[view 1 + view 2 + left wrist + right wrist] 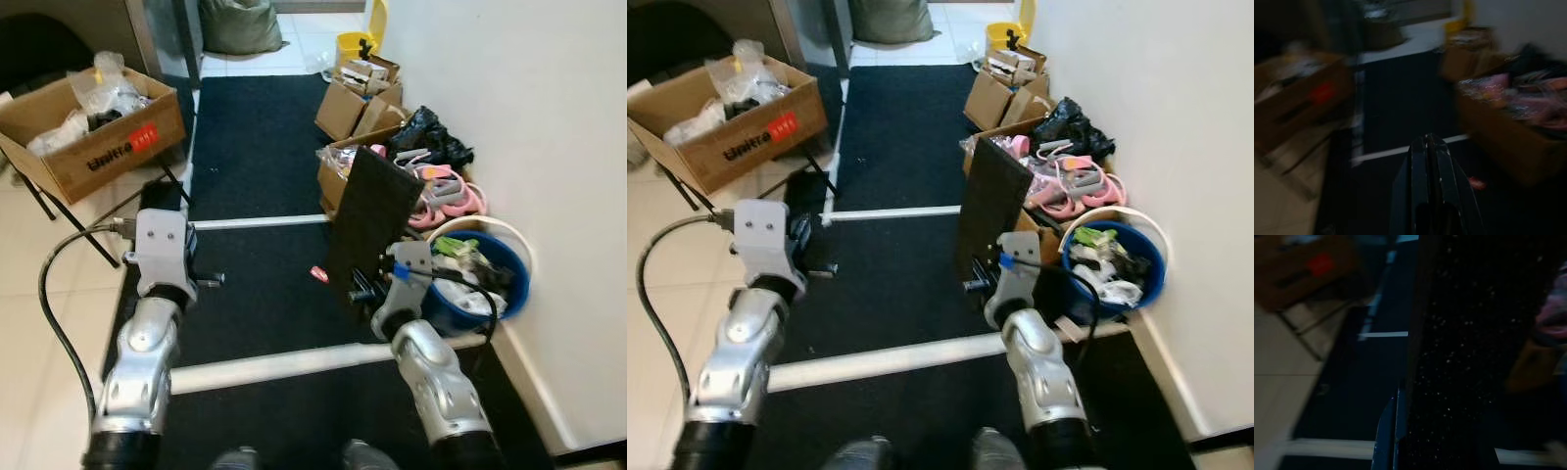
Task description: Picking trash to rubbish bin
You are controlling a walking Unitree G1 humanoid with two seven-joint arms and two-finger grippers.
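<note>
My right gripper [364, 291] is shut on the lower edge of a flat black board [370, 220], held upright and tilted over the dark mat. In the right wrist view the speckled board [1464, 357] stands against one finger [1385, 431]. Just right of it sits the blue rubbish bin [514, 294] with a white rim, holding mixed trash. A small red scrap [319, 274] lies on the mat left of the board. My left gripper [1429, 142] is shut and empty, raised over the mat's left edge.
An open cardboard box [93, 147] full of bags rests on a stand at the left. More boxes [358, 103], pink items [446, 191], a black bag [426, 132] and a yellow bucket [358, 44] line the right wall. White strips [284, 364] cross the mat.
</note>
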